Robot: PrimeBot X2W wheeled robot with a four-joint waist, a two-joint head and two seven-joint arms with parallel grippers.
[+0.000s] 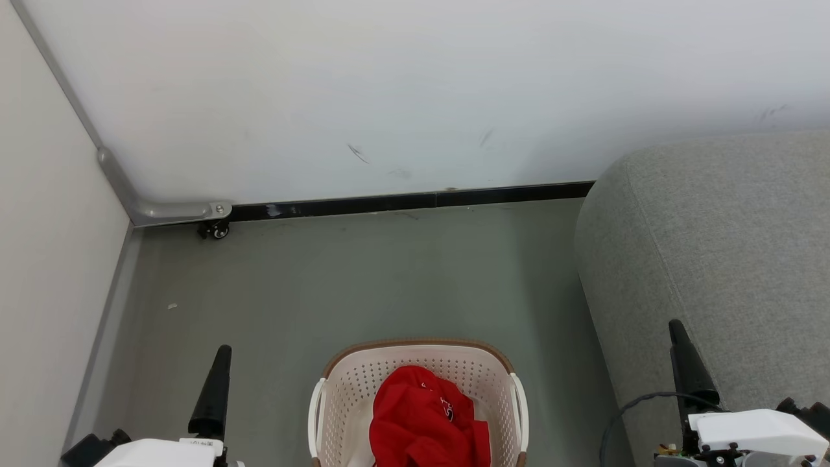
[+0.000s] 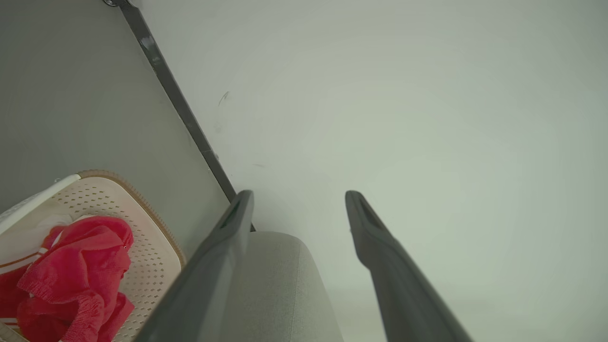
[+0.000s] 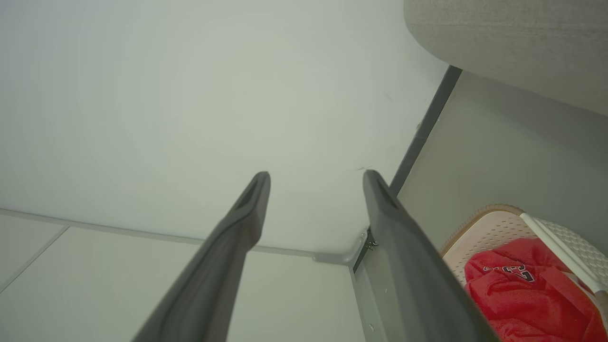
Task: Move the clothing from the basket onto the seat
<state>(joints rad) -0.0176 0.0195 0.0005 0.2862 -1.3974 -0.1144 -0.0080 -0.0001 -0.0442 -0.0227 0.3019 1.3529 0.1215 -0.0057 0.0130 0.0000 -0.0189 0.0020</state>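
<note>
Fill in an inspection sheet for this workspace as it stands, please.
Surface: grey floor, one small pale speck near the left panel.
Job's things: red clothing bunched inside the basket; seat to the right, no clothing on its visible part.
Clutter: a caster wheel at the corner.
Grippers: left gripper and right gripper open, holding nothing, both apart from the basket.
Cables: dark cable looping by the right wrist.
Surroundings: white wall with scuffs, black skirting along its foot.

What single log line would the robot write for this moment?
stage: not started | clothing: in basket | seat: right of basket | left gripper: open, empty | right gripper: open, empty
</note>
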